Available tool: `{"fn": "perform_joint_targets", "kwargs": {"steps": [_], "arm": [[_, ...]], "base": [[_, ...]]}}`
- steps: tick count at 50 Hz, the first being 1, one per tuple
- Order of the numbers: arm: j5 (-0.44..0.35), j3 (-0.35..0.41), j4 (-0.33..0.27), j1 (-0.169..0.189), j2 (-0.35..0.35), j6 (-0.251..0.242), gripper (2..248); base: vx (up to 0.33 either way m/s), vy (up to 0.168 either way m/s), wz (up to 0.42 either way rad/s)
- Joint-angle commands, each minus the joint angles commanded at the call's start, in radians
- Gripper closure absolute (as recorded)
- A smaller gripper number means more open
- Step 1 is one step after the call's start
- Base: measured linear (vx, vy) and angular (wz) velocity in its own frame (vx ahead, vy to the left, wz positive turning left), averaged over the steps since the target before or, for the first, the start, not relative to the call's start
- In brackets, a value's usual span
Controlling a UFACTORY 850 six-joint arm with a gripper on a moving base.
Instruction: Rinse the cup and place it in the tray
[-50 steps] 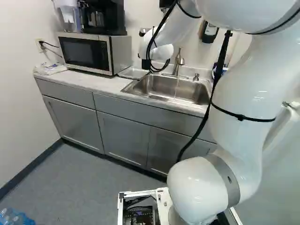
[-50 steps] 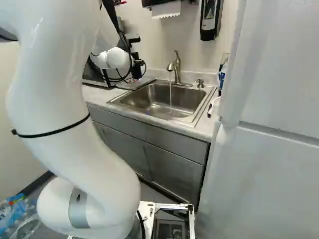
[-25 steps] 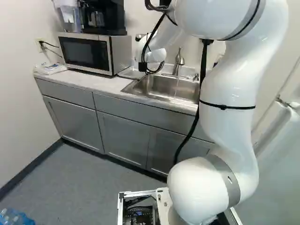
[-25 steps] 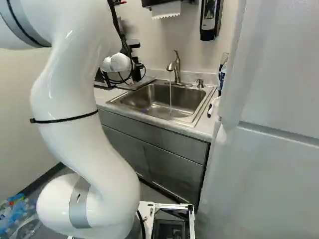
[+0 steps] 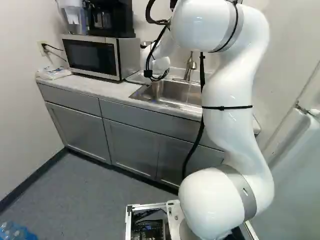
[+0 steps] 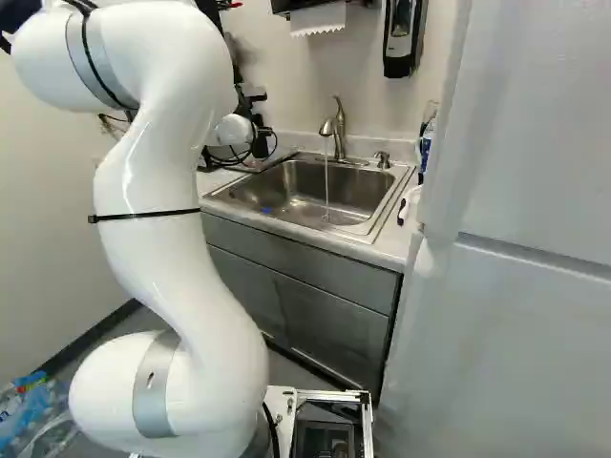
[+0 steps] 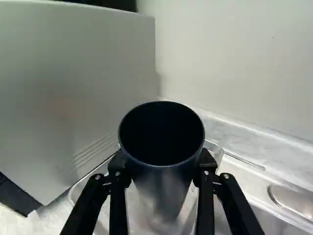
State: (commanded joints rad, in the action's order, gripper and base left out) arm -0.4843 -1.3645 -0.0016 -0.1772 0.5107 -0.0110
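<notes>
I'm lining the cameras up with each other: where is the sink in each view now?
Left base view: sink just above the centre, partly behind the arm.
Right base view: central, right of the arm.
Wrist view: only part, beside the cup, away from the microwave.
Shared landmark: the pale wall behind the counter.

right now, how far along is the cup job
The rinse is probably done: water runs from the faucet into the sink, and the cup is away from it, though nothing visible proves it. In hand: the end effector grips the cup over the tray; whether its base touches down, I can't tell. Left: settling the cup in the tray and letting go.
</notes>
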Motion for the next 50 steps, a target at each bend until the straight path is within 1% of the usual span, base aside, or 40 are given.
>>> {"fn": "perform_joint_targets", "kwargs": {"steps": [9, 13, 33, 50], "arm": [[-0.006, -0.055, 0.0, -0.008, 0.058, 0.0, 124], [-0.008, -0.068, 0.0, -0.009, 0.075, 0.0, 124], [-0.006, -0.065, 0.0, -0.009, 0.082, 0.0, 124], [0.033, -0.065, 0.0, -0.009, 0.082, 0.0, 124]], "base": [[0.0, 0.0, 0.0], [0.0, 0.0, 0.0], [0.0, 0.0, 0.0], [0.0, 0.0, 0.0]]}}
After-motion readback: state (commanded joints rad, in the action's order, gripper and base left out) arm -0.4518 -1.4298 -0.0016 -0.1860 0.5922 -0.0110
